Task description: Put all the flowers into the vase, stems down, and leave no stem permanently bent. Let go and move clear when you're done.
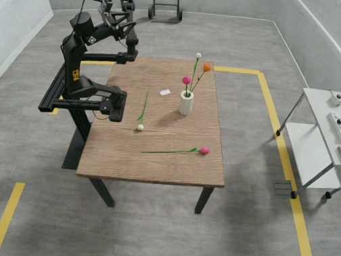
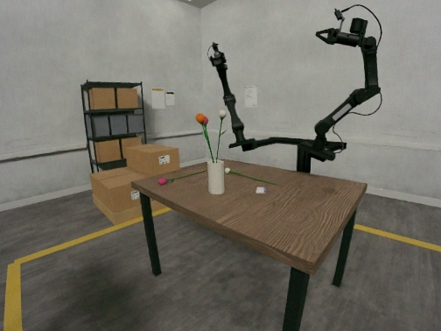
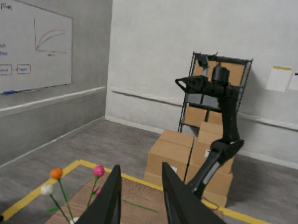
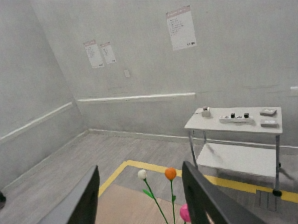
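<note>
The white vase (image 1: 185, 105) (image 2: 216, 179) stands upright, holding a white flower (image 1: 198, 55) (image 2: 222, 114) (image 4: 142, 174), an orange flower (image 1: 206, 68) (image 2: 199, 118) (image 3: 56, 173) (image 4: 170, 173) and a pink flower (image 1: 187, 80) (image 3: 98, 171), stems down. A loose white flower (image 1: 140, 127) (image 2: 227, 171) lies on the table. A loose pink flower (image 1: 205, 150) (image 2: 162, 181) lies near its front edge in the top view. My left gripper (image 2: 317, 34) (image 3: 141, 169) is partly open, empty, high above the table. My right gripper (image 1: 132, 19) (image 4: 141, 169) is open, empty, raised beside the table, away from the vase.
A small white packet (image 1: 165, 92) (image 2: 261, 190) lies on the wooden table (image 1: 115, 159) (image 2: 302, 219) between the vase and the loose white flower's stem. Both arm bases stand along the table's left side in the top view. A white trolley (image 1: 314, 152) (image 4: 235, 162) stands apart on the floor.
</note>
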Robot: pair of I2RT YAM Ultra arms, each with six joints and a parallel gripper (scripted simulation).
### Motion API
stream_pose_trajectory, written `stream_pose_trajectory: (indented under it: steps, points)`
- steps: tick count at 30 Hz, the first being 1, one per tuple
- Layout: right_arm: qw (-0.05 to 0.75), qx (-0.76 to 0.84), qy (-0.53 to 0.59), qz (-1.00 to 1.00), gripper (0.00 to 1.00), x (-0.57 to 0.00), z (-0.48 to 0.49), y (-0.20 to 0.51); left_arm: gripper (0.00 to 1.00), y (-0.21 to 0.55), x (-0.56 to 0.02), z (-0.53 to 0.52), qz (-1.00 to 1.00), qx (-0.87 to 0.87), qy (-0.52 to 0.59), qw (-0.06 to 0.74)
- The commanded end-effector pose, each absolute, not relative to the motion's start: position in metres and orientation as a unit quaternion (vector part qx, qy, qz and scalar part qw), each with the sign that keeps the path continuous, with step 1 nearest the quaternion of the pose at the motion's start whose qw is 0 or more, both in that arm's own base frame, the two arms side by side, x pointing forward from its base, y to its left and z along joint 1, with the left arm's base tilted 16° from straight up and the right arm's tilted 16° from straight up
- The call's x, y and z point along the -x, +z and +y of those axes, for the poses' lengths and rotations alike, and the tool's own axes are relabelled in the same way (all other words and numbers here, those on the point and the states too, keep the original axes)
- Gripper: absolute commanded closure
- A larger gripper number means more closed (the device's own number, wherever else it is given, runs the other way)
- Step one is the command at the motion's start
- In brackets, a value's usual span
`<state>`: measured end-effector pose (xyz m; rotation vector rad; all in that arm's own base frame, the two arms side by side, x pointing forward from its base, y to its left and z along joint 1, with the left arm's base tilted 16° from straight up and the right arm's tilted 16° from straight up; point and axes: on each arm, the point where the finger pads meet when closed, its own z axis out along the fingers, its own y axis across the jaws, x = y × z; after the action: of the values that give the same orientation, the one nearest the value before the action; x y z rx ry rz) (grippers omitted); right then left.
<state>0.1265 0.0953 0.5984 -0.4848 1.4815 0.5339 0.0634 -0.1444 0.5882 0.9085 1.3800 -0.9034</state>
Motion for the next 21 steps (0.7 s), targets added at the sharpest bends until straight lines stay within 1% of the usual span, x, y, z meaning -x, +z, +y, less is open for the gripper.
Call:
stream_pose_trajectory:
  steps: [1, 21]
  points:
    - [0.665, 0.239, 0.233, 0.669, 0.40, -0.1249, 0.1025, 0.5912, 0.70, 0.5971, -0.0595, -0.1351, 0.584, -0.381, -0.394, 0.599]
    - [0.664, 0.239, 0.232, 0.670, 0.40, -0.1255, 0.1024, 0.5902, 0.70, 0.5971, -0.0627, -0.1337, 0.588, -0.374, -0.387, 0.603]
